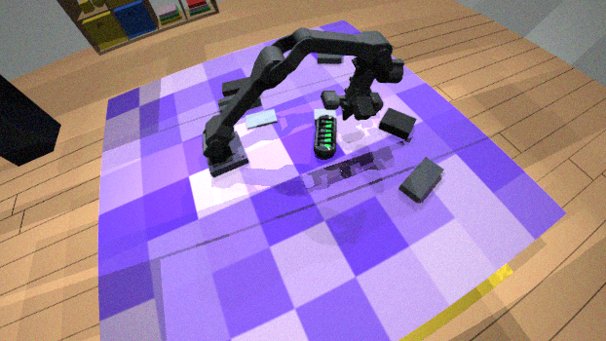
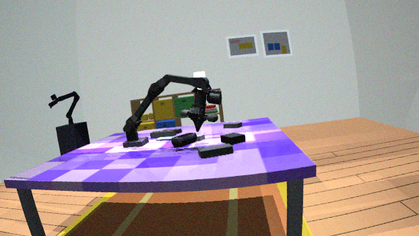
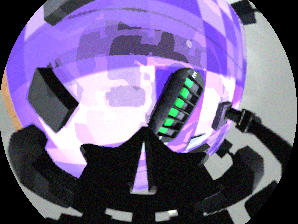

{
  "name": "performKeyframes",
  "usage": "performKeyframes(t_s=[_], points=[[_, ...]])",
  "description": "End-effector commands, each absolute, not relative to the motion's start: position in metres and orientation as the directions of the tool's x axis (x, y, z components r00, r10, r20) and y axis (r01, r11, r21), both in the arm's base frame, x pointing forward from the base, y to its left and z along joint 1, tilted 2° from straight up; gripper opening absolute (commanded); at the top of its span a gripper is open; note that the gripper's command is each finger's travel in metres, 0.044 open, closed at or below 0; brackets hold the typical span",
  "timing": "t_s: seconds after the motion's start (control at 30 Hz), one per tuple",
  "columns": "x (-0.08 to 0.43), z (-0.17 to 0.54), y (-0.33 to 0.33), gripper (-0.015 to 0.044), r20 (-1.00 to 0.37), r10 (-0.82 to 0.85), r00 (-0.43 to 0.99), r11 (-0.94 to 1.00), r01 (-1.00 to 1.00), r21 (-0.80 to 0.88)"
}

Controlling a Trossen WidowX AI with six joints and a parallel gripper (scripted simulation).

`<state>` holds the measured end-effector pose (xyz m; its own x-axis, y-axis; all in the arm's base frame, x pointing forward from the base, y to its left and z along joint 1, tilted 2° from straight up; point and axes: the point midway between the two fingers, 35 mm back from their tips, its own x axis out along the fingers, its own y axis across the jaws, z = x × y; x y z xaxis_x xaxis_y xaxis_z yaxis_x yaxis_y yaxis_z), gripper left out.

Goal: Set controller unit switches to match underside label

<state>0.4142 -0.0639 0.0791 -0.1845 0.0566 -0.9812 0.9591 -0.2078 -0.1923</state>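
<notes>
While its empty gripper (image 1: 347,116) (image 2: 198,130) (image 3: 144,128) is pointing down, closed, the arm (image 1: 336,43) (image 2: 183,79) is hovering near the controller unit (image 1: 324,137) (image 2: 184,139) (image 3: 173,107), apparently without touching.

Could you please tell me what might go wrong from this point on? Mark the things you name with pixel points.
The pincer (image 1: 347,116) (image 2: 197,130) (image 3: 144,128) is shut and hangs above the bench (image 1: 356,312) (image 2: 162,186) close to the controller unit (image 1: 319,138) (image 2: 184,139) (image 3: 167,107), so a low sideways move could knock it. The rockers sit in a tight row, so a press slightly off could tip a neighbouring switch. The label faces down, out of sight, so any setting chosen from these views alone might be wrong.
</notes>
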Motion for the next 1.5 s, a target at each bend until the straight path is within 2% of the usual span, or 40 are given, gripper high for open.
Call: performKeyframes(t_s=[0.0,0.53,0.93,1.47], points=[[0.414,0.082,-0.058,0.0000,-0.978,0.076,-0.194,-0.270,0.940,-0.208],[0.412,0.082,-0.060,0.0000,-0.980,0.068,-0.188,-0.269,0.942,-0.200],[0.373,0.098,-0.075,0.0000,-1.000,-0.010,-0.017,-0.344,0.939,-0.013],[0.294,0.088,-0.085,0.0000,-0.970,-0.134,0.201,-0.430,0.870,0.240]])
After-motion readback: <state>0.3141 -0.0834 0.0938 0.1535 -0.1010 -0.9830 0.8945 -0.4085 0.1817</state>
